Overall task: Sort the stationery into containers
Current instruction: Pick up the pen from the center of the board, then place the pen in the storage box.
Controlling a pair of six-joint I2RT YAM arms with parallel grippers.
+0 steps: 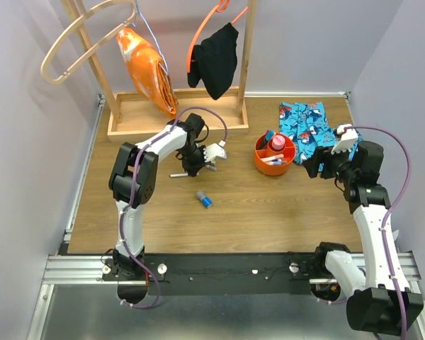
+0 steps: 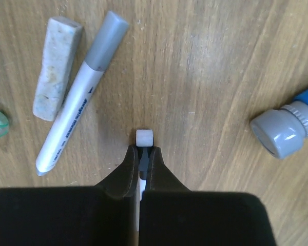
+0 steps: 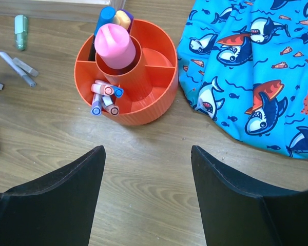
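top external view: the left pincer [image 1: 193, 168] is down at the tabletop [image 1: 269, 212], left of centre. the orange divided tub [image 1: 258, 154] sits right of centre, well apart from it. the right pincer [image 1: 317, 167] hangs just right of the tub. a blue tube with a grey cap [image 1: 204, 200] lies loose below centre.

left wrist view: the left pincer [image 2: 142, 151] is pressed together, pinching a slim white-tipped pen [image 2: 144, 138] close to its tip. a grey-capped white marker [image 2: 74, 102] and a pale eraser-like block [image 2: 56, 69] lie at upper left, clear of the fingers. lift straight up before travelling. a grip this near the end may let the pen swing, so move slowly.

right wrist view: the right pincer [image 3: 148, 151] is spread and holds nothing. the tub's centre well holds a pink tube [image 3: 115, 46]. short pens [image 3: 105, 97] lie in the lower left compartment. release low over a compartment with room.
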